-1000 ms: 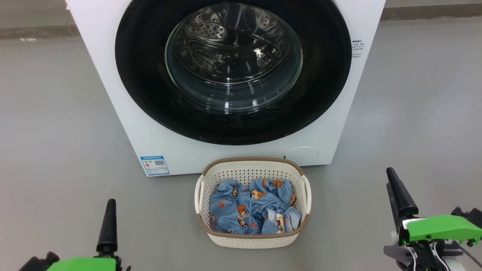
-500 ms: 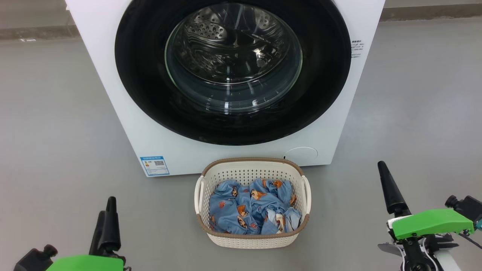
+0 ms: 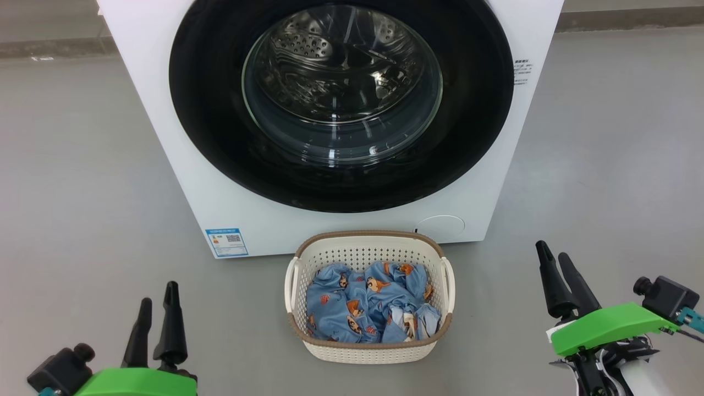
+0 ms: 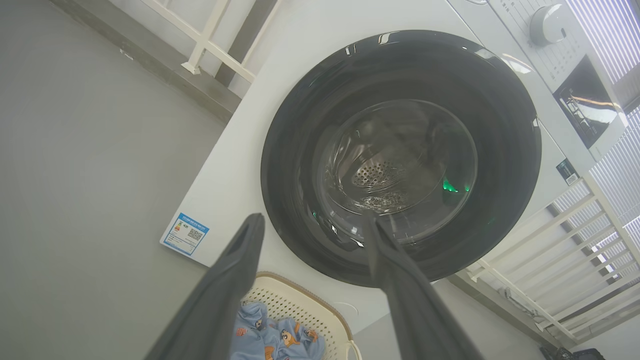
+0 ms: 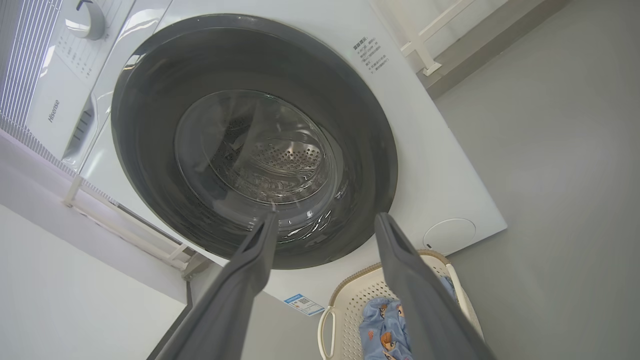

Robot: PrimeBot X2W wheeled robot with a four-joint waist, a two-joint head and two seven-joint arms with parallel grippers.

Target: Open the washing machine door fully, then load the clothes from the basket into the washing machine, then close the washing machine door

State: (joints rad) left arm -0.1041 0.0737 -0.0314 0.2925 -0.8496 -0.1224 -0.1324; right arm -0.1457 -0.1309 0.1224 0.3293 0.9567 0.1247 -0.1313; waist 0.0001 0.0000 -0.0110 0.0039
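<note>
You're looking at a smooth, matte grey floor (image 3: 82,181). A big white front-loading washing machine (image 3: 264,231) stands squarely on it. Just in front of that machine's lower edge, a small cream-white perforated plastic basket (image 3: 363,254) with a brown woven-look rim sits flat on the floor, very near the machine.

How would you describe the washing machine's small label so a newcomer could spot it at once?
Start at the big white washing machine with its round black-rimmed door. At the lower left corner of its front, left of the basket, sits the label. It is a small blue sticker, the only coloured patch on that panel; the round cap at lower right is plain white.
</note>
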